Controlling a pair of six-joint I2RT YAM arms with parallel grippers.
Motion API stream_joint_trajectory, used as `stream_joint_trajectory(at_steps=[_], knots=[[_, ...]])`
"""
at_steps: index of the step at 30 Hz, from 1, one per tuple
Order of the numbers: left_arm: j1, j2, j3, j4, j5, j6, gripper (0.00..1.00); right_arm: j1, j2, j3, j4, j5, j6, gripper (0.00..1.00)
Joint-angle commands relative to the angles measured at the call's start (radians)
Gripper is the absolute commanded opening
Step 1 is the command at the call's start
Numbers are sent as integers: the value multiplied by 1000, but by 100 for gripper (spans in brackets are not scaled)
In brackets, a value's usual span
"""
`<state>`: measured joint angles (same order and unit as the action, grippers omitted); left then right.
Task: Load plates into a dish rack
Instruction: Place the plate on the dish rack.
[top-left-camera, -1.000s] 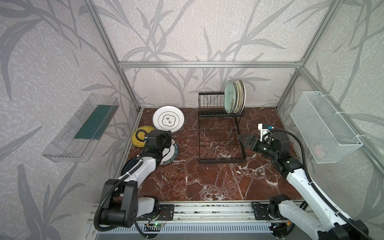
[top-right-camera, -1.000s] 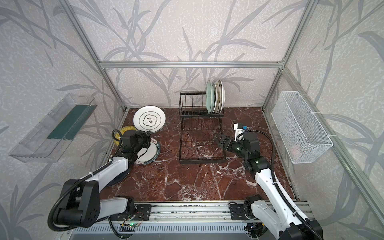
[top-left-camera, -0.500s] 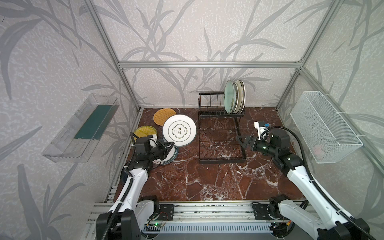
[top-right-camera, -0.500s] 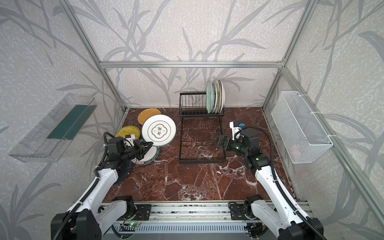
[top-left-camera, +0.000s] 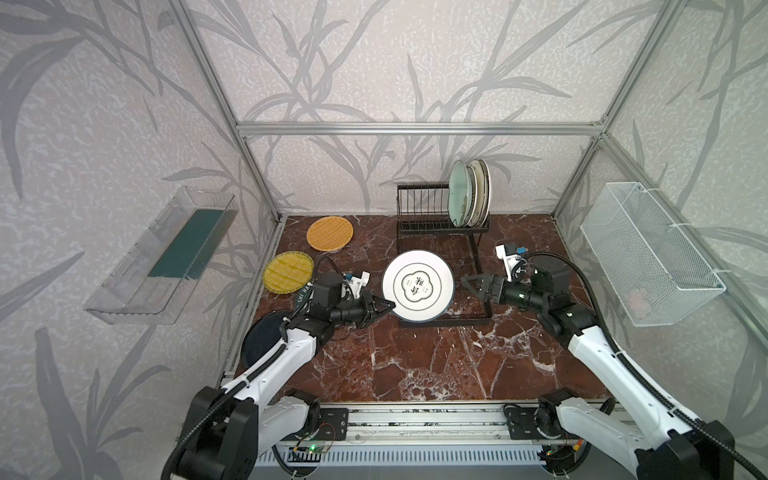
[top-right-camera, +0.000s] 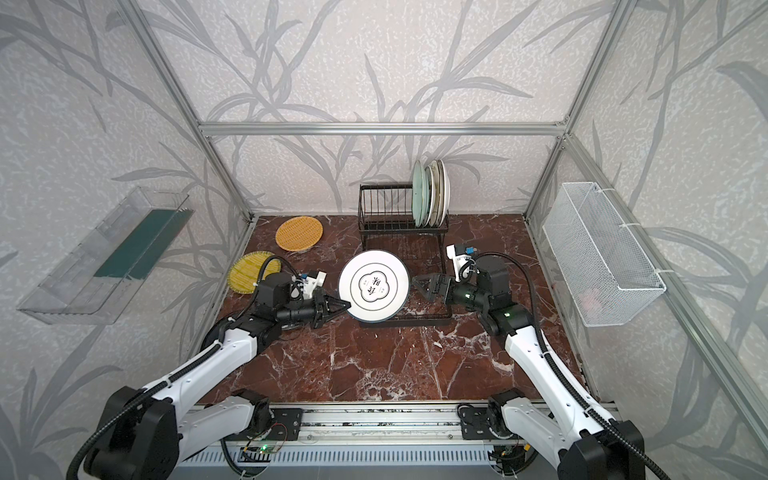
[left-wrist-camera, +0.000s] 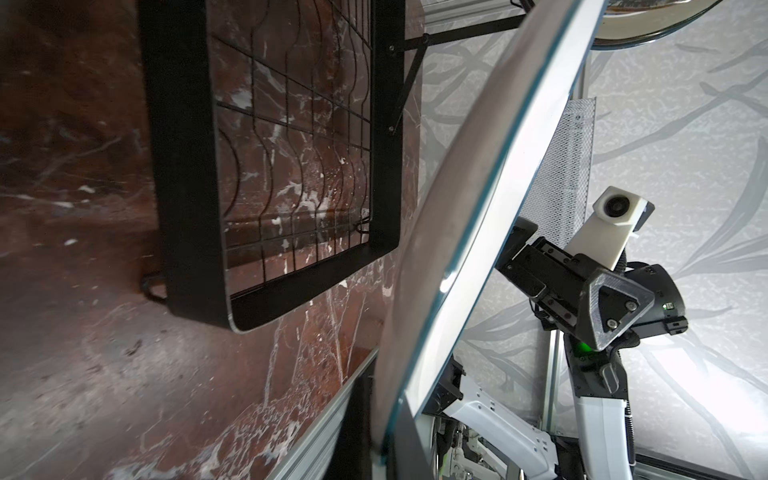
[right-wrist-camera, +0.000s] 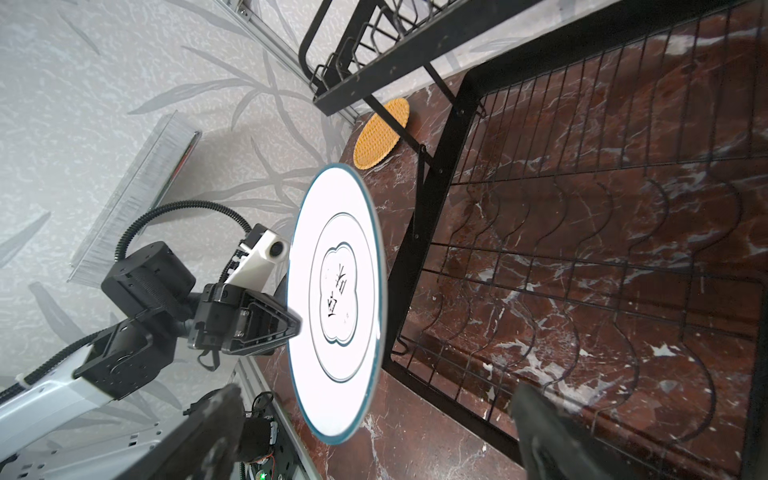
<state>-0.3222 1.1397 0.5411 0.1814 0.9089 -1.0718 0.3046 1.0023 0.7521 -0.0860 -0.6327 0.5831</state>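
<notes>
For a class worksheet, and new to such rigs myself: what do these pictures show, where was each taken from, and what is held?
Two white robot arms stand at a marble table, each ending in a two-fingered gripper. Two pictures look down from overhead, nearly identical; the other two come from cameras on the arms' wrists. The left gripper is shut on the rim of a white plate with a dark emblem, raised off the table near the black wire dish rack. The right gripper is open, close to the plate's opposite rim, seemingly not touching. A few plates stand in the rack. An orange woven plate, a yellow woven plate and a black plate lie on the table.
</notes>
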Motion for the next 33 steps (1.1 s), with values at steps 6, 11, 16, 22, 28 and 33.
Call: stream_joint_trajectory(at_steps=[6, 11, 16, 22, 28, 33], knots=[[-98, 122, 31, 471, 10, -180, 0, 63, 44, 36, 69, 36, 85, 83], [-105, 154, 33, 471, 9, -163, 0, 77, 27, 39, 75, 70, 131, 59], [-104, 193, 21, 514, 22, -167, 0, 103, -1, 29, 64, 136, 167, 43], [-107, 209, 16, 523, 26, -162, 0, 151, -10, 23, 41, 238, 215, 27], [-107, 185, 21, 437, 8, -108, 0, 219, -34, 13, 66, 373, 278, 10], [-107, 153, 43, 221, -63, 20, 0, 319, -31, 49, 28, 544, 322, 0]])
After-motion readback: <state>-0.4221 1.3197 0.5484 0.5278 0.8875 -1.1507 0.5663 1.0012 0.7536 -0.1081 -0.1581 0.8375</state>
